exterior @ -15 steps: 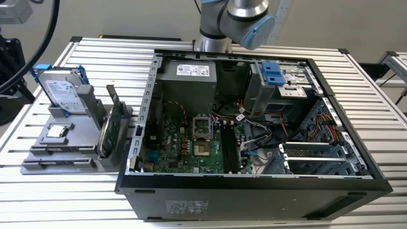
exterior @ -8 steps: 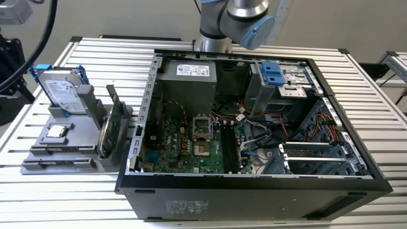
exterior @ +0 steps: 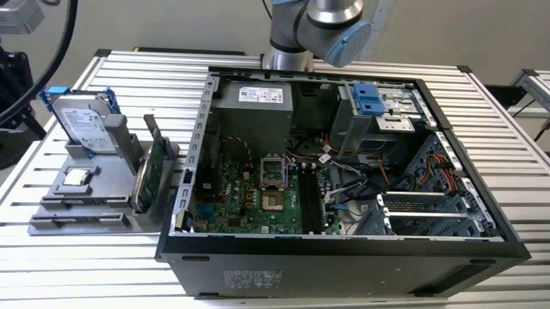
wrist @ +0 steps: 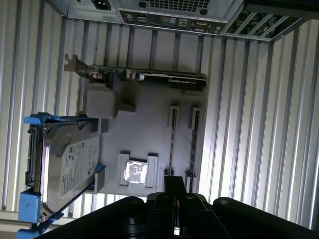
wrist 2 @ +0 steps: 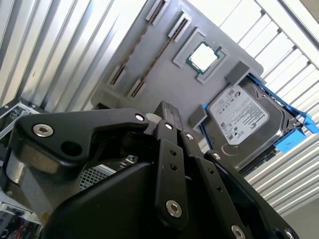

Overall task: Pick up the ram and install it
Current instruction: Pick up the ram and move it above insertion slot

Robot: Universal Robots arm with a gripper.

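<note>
A: Slatted aluminium table [exterior: 103, 270]; open black computer case [exterior: 344, 270]; flat grey parts tray [exterior: 107, 193] at the exterior view's left. Part to fetch?
B: On edge in the tray's slots, thin dark green-black ram stick [wrist: 171, 147], beside the square silver processor chip [wrist: 135, 173]. Untouched.
A: Grip?
B: Over the tray, black two-finger gripper [wrist: 174, 183], clenched on nothing.
A: Handling?
B: Likely light, stiff, fragile. Best pinched across flat faces, mid-length.

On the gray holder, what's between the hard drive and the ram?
A square processor chip lies between the hard drive and the ram; the first wrist view shows it.
</note>
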